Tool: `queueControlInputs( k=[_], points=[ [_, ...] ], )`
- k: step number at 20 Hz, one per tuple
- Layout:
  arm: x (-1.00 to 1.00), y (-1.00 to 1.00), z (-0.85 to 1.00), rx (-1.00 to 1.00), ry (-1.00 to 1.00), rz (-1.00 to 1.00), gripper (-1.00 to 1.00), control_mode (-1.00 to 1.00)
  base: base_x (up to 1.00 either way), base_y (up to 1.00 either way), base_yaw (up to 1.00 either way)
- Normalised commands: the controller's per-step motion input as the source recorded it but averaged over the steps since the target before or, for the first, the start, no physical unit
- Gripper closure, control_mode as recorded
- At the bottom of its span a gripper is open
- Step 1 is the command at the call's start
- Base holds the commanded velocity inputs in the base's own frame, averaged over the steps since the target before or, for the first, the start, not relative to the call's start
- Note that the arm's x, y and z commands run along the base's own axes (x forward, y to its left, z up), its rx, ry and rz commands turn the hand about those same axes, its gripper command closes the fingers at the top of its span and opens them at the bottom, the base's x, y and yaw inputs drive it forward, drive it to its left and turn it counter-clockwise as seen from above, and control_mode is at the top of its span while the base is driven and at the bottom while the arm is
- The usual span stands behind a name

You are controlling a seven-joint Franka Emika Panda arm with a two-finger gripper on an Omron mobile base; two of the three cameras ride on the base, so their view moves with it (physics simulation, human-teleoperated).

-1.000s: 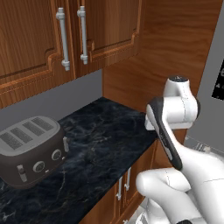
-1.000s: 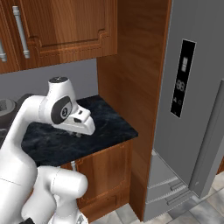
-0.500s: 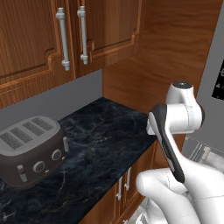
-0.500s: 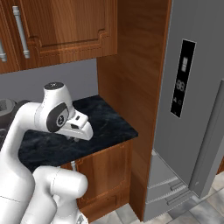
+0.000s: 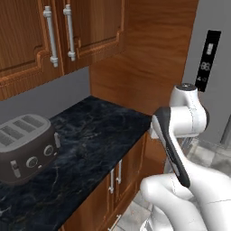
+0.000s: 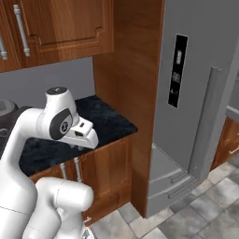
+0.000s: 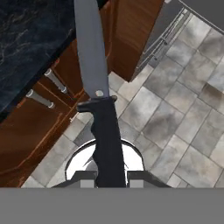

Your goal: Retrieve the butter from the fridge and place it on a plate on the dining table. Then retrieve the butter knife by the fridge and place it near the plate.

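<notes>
End effector (image 7: 111, 180), pinching the butter knife (image 7: 97, 87), has swung closer to the fridge (image 6: 205, 84).

Toaster (image 5: 26, 146) set on counter (image 5: 90, 149), at left end in left base view. Wall cupboards (image 5: 58, 36) hung above counter, base cupboards (image 6: 100, 179) fitted below it. Tall wooden panel (image 6: 135, 70) placed between counter end and fridge (image 6: 200, 93) (fridge to right of panel). Butter knife (image 7: 98, 100) held in gripper (image 7: 108, 177), handle between fingers, blade pointed away from hand, out over counter edge and tiled floor (image 7: 183, 113).
</notes>
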Motion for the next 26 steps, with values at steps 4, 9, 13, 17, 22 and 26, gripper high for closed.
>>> queueControlInputs(
  k=[4,9,13,17,22,26],
  points=[
    [0.00,0.00,0.00,0.00,0.00,0.00,1.00,1.00,-0.80,-0.06,-0.42],
    [0.00,0.00,0.00,0.00,0.00,0.00,1.00,1.00,-0.47,-0.42,-0.44],
    [0.00,0.00,0.00,0.00,0.00,0.00,1.00,1.00,-0.16,-0.48,-0.44],
    [0.00,0.00,0.00,0.00,0.00,0.00,1.00,1.00,-0.06,-0.45,-0.39],
    [0.00,0.00,0.00,0.00,0.00,0.00,1.00,1.00,0.00,-0.38,-0.34],
    [0.00,0.00,0.00,0.00,0.00,0.00,1.00,1.00,0.00,-0.35,-0.33]
  ],
)
